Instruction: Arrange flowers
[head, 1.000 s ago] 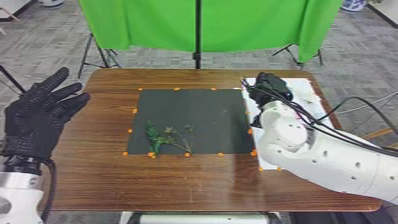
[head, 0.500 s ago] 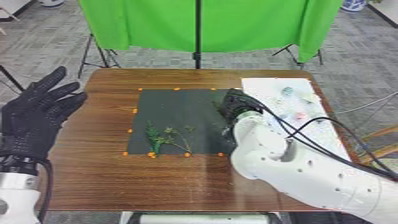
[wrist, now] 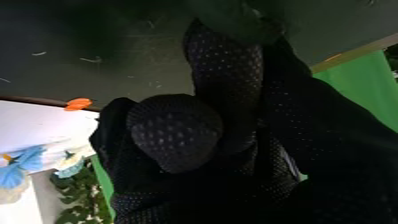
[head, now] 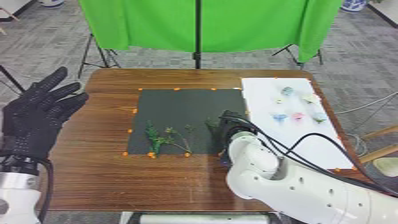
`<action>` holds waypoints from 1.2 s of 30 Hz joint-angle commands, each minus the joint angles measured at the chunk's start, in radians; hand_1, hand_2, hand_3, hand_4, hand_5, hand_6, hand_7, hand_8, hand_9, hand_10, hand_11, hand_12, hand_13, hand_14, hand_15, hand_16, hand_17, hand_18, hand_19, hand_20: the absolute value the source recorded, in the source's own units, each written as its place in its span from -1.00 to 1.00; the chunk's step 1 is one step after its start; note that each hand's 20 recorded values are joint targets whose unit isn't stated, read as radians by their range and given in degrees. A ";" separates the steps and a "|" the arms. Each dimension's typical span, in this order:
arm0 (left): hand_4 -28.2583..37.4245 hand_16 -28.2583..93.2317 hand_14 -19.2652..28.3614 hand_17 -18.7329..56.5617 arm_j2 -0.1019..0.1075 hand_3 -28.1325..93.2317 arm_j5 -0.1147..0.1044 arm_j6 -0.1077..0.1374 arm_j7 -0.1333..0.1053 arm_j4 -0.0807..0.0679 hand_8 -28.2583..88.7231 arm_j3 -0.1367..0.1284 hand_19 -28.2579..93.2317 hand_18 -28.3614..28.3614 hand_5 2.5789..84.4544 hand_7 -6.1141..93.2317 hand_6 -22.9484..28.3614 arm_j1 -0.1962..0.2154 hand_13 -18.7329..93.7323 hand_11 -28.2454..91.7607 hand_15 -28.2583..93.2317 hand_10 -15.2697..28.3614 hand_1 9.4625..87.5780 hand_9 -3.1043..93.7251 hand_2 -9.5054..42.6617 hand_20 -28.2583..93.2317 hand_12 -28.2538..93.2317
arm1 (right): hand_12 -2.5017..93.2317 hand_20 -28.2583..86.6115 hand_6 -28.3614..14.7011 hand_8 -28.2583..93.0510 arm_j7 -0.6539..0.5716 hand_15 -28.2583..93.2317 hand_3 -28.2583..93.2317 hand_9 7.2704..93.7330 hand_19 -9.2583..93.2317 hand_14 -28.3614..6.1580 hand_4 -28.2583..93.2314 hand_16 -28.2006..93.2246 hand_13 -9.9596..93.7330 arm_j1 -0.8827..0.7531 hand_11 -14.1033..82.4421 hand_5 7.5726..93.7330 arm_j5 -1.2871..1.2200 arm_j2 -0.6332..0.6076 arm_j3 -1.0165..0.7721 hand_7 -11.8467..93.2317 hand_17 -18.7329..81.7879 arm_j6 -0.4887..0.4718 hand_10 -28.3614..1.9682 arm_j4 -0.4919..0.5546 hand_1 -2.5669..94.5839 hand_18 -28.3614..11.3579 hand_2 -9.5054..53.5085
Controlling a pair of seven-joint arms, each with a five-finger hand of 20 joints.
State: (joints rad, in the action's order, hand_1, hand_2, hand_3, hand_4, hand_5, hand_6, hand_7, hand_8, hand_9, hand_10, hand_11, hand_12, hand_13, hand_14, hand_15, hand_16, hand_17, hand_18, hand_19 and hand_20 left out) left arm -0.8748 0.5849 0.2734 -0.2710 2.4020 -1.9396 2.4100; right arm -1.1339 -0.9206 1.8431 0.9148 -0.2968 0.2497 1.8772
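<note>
rt hand (head: 233, 129) moved off white sheet (head: 259, 92) to mat's (head: 178, 110) rt side — grips green sprig (head: 212, 123); lt hand (head: 34, 117) open

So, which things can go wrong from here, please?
The green sprig in the right hand might knock the stems lying on the dark mat if it swings left. The black cables, looping over the white sheet, could sweep the pink flower when the arm lifts.

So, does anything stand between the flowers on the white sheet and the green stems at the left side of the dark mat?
Yes. The right hand is over the right part of the mat, between the flowers and those stems.
</note>
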 commanded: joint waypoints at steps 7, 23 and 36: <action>-1.00 -0.70 0.95 -0.76 -0.013 0.72 0.003 0.011 0.017 0.008 -0.65 -0.010 0.43 1.00 -0.25 -0.66 0.24 0.032 -0.29 -0.08 0.34 0.59 -0.71 -0.35 -0.30 -0.56 -0.35 | -0.52 0.35 0.13 -0.35 -0.041 0.62 0.60 0.96 1.00 0.29 -0.96 -0.23 0.84 0.006 0.09 0.70 0.087 -0.006 0.045 -0.30 0.47 -0.010 0.23 0.015 0.01 -0.61 -1.00; -1.00 -0.70 0.95 -0.76 -0.012 0.72 0.003 0.019 0.025 0.012 -0.65 -0.011 0.43 0.99 -0.25 -0.67 0.24 0.034 -0.28 -0.08 0.34 0.59 -0.71 -0.35 -0.30 -0.56 -0.35 | -0.53 0.33 0.09 -0.68 -0.032 0.61 0.68 0.85 1.00 0.30 -0.94 -0.24 0.84 0.018 0.18 0.57 0.186 -0.051 0.070 -0.27 0.48 0.009 0.10 0.041 -0.16 -0.61 -1.00; -0.99 -0.70 0.95 -0.75 -0.011 0.72 0.000 0.024 0.023 0.015 -0.65 -0.016 0.43 0.99 -0.24 -0.68 0.24 0.041 -0.28 -0.09 0.33 0.59 -0.70 -0.34 -0.30 -0.56 -0.35 | -0.53 0.33 0.04 -0.72 -0.016 0.61 0.65 0.82 1.00 0.30 -0.92 -0.24 0.83 -0.020 0.19 0.53 0.170 -0.076 0.009 -0.29 0.48 0.023 0.04 0.075 -0.25 -0.61 -1.00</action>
State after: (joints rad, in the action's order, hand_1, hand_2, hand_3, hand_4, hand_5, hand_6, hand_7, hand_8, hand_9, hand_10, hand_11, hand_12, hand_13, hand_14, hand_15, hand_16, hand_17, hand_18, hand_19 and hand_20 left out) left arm -0.8825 0.5860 0.2833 -0.2528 2.4115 -1.9516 2.4240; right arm -1.1588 -0.9209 2.0095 0.8622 -0.2542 0.2476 1.9258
